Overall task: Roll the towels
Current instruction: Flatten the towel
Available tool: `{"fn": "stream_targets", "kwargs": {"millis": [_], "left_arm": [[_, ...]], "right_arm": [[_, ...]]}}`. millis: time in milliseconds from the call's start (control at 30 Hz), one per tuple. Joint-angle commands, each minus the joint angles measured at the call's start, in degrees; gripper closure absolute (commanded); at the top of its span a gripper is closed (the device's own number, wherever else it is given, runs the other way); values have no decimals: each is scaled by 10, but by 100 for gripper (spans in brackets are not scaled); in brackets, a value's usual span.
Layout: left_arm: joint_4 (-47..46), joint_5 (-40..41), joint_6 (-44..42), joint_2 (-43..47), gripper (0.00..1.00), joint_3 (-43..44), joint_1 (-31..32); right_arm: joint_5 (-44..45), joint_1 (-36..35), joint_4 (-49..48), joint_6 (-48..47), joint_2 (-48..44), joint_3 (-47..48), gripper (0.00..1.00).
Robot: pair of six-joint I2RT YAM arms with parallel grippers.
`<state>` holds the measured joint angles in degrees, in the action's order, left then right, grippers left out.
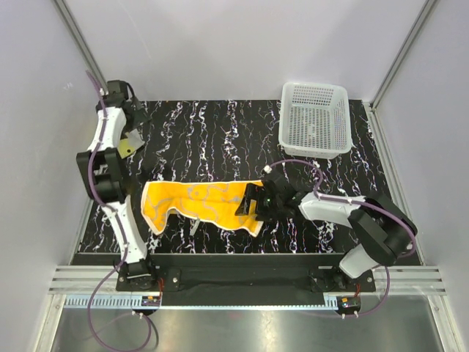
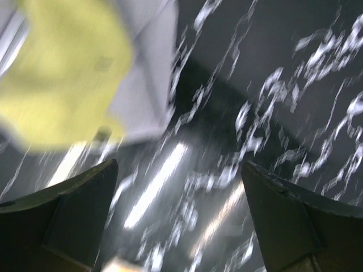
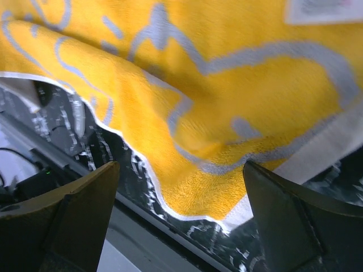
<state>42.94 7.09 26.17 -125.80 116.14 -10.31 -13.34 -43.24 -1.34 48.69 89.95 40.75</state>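
Gaping wide and empty, the right jaws hung at the right end of the orange, white-squiggled cloth towel (image 1: 198, 205), flat on the tabletop (image 1: 220, 125); the left jaws, likewise released, hung by the yellow cloth towel (image 2: 62, 79) far left.

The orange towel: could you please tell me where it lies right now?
In the top view, the orange towel lies spread on the table, near its middle, its right end at the right arm's open jaws.
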Motion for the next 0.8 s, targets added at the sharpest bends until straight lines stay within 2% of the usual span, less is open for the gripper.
{"fn": "stream_targets", "kwargs": {"millis": [0,33,67,100,133,167,200,233,300,333,367,467,500,600,700,767], "left_arm": [[53,52,30,179,7,-96,-5],[58,56,41,239,8,-131,-5],[58,38,41,271,9,-210,-5],[57,28,51,302,11,-253,-5],[51,-12,49,366,14,-300,-6],[44,-23,53,399,14,-384,-6],[41,-39,55,431,14,-424,-7],[42,-67,63,485,16,-461,-11],[20,-123,91,540,17,-574,-25],[5,-185,103,587,17,-612,-30],[-13,-210,118,610,17,-679,-37],[-69,-295,173,698,18,-795,-37],[-73,-303,199,746,18,-818,-37],[-76,-301,211,814,22,-868,-17],[-51,-272,199,806,24,-877,14],[-67,-288,209,790,28,-891,50]], "right_arm": [[117,0,188,-40,-31,-34,0],[124,0,198,-35,-42,-36,0],[130,0,214,-32,-53,-41,0],[130,1,223,-24,-74,-43,0],[130,1,236,-19,-84,-50,0],[130,1,238,-14,-107,-55,0],[131,0,241,-1,-121,-61,0],[123,1,240,4,-136,-76,0],[112,0,243,26,-180,-91,0],[103,1,251,32,-196,-102,0],[98,0,255,35,-211,-109,0],[96,0,279,45,-281,-124,0],[100,0,289,48,-293,-125,1],[122,0,320,52,-333,-125,0],[131,0,331,54,-345,-122,0],[126,0,329,55,-338,-120,0]]}}
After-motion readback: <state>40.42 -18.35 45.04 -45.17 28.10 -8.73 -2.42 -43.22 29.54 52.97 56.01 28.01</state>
